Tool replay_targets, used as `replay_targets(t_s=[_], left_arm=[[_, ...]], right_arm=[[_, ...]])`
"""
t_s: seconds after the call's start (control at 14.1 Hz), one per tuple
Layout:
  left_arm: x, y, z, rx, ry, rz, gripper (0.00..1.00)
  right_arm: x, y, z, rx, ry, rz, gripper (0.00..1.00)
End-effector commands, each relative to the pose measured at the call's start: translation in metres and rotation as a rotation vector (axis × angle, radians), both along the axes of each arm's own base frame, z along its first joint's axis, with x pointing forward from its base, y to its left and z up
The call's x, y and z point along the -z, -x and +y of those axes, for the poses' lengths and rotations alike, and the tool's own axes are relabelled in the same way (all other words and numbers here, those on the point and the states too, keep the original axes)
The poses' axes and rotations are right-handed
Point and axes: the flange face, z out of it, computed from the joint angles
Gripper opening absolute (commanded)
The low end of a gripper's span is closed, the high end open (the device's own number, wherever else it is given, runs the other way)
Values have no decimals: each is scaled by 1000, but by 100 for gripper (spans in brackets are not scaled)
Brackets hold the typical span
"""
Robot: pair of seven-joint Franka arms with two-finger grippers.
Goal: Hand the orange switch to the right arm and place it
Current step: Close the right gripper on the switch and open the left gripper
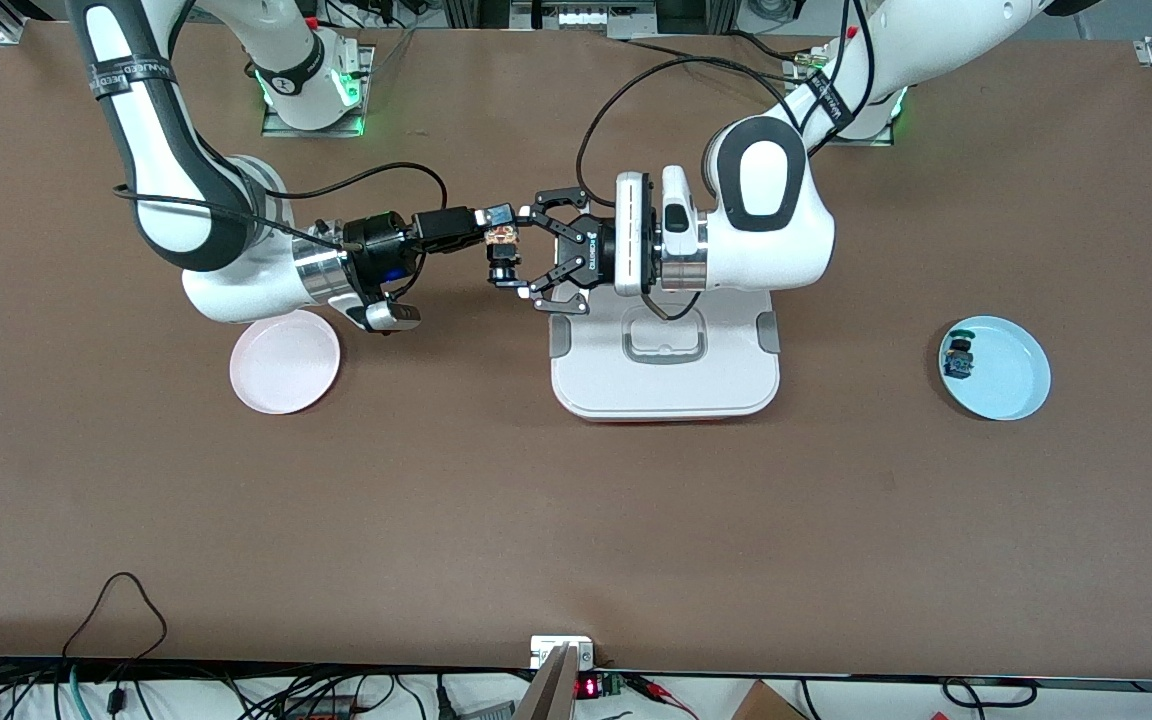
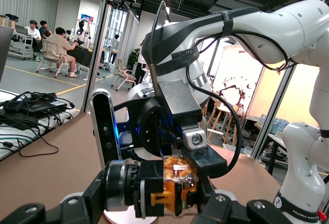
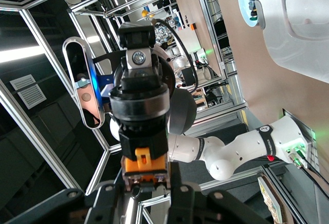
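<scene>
My two tools meet in the air above the tabletop [image 1: 576, 520], just over the edge of the white tray [image 1: 664, 370] that lies near its middle. Between them is the orange switch [image 1: 504, 250], held up off the surface with both tools closed on it at once.

My left tool [image 1: 526, 248] reaches in from the left arm's end, level with the tabletop, its black fingers clamped on the switch's dark body. In the left wrist view, the switch [image 2: 172, 185] sits tight between those fingers with its orange part showing.

My right tool [image 1: 492, 228] comes in from the right arm's end and faces the left one head-on; its narrow fingers are pinched on the end of the switch nearest it. In the right wrist view, the switch [image 3: 144, 157] sits below the middle of the frame.

A pink plate [image 1: 285, 362] lies on the tabletop below my left arm's wrist. A light blue plate [image 1: 1011, 375] lies on the right arm's side, with a small dark switch [image 1: 958, 357] resting on it near its rim.
</scene>
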Motion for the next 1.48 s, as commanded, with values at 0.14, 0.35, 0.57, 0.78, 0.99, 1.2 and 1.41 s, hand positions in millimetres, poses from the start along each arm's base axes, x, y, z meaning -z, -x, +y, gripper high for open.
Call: replay_targets(t_s=[0.14, 0.35, 0.57, 0.78, 0.99, 1.2, 1.41], left_arm=[[-5, -2, -1, -17, 30, -5, 100], [-5, -2, -1, -15, 30, -3, 100], [-5, -5, 6, -3, 42, -2, 100], [-7, -9, 15, 29, 78, 4, 100], [-4, -8, 20, 69, 105, 15, 100], [2, -10, 33, 97, 107, 14, 100], [0, -16, 46, 142, 98, 15, 100]], right_arm=[[-8, 3, -2, 33, -37, -12, 7], [-11, 1, -1, 55, -59, -5, 6], [-12, 1, -1, 59, -58, -9, 3], [-13, 0, -2, 62, -58, -10, 2], [-15, -1, -5, 66, -59, -15, 1], [-15, -3, -13, 73, -53, -18, 0], [-16, -10, -28, 94, -45, -23, 0]])
